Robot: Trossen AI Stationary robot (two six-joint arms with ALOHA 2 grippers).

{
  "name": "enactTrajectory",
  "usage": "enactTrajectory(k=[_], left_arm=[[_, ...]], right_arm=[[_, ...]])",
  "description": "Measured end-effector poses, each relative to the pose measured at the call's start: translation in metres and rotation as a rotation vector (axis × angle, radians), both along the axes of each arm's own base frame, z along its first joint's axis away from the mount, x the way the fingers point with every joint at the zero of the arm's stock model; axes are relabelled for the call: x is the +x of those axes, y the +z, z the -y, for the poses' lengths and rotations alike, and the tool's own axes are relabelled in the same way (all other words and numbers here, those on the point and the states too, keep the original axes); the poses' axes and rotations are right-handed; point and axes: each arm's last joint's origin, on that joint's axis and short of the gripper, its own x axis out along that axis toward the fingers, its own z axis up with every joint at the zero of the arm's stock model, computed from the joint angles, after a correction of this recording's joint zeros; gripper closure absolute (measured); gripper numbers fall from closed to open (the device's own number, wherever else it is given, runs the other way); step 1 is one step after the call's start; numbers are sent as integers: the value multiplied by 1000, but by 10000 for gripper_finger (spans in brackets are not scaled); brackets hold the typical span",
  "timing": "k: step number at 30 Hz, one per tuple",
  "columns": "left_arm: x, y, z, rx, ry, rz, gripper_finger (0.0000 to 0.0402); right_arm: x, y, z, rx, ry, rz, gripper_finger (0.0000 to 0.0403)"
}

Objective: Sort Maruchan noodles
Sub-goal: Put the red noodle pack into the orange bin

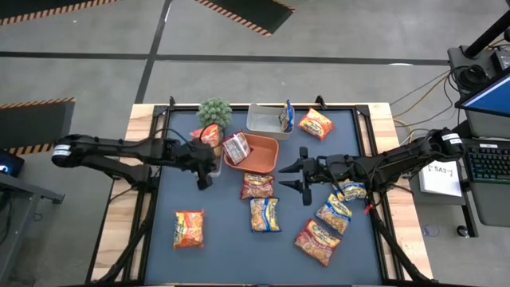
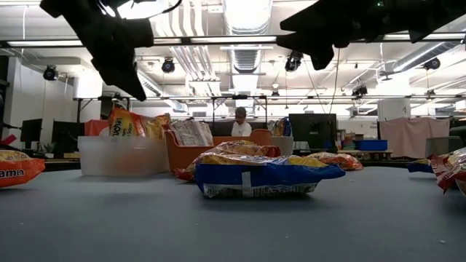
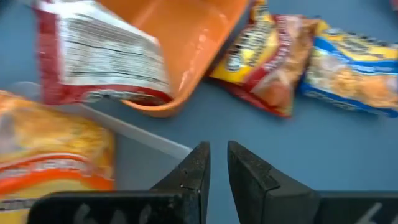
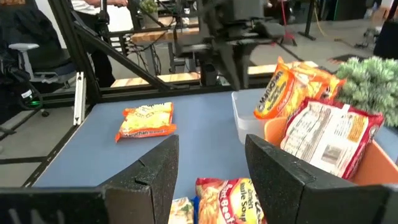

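Observation:
Several Maruchan packets lie flat on the blue mat: an orange one [image 1: 189, 227], a red one [image 1: 256, 186], a blue-and-yellow one [image 1: 264, 214] and others near the right edge [image 1: 333, 214]. A red packet [image 1: 237, 147] leans in the orange tray [image 1: 267, 159]. An orange packet [image 1: 209, 135] stands in the left clear tub [image 1: 215, 166], and a blue one [image 1: 287, 117] stands in the far tub [image 1: 263, 123]. My left gripper [image 1: 205, 182] hovers shut beside the left tub, holding nothing. My right gripper [image 1: 288, 176] hovers open, right of the tray.
A small green plant [image 1: 214, 112] stands behind the left tub. Another packet [image 1: 316, 123] lies at the far right of the mat. Wooden table edges [image 1: 143, 159] flank the mat. Bare mat shows at the near left [image 1: 223, 255]. A person sits far behind the table [image 2: 240, 125].

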Motion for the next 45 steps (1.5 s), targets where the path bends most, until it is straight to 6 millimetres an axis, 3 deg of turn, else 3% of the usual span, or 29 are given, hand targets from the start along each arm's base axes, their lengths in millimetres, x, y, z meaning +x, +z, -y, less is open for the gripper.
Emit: enactTrajectory(k=[10, 21, 29, 36, 45], left_arm=[[23, 5, 37, -23, -152, 184, 364], [52, -20, 51, 0, -210, 172, 364], [69, -49, 58, 3, -224, 102, 364], [80, -68, 62, -1, -225, 77, 364], [86, -82, 60, 72, -139, 64, 364]], right_arm=[[0, -3, 0, 157, -24, -55, 239], [8, 16, -1, 287, -122, -449, 278], [3, -3, -1, 442, -233, -590, 275], [4, -14, -1, 516, -292, -615, 258], [32, -47, -2, 509, -324, -611, 210]])
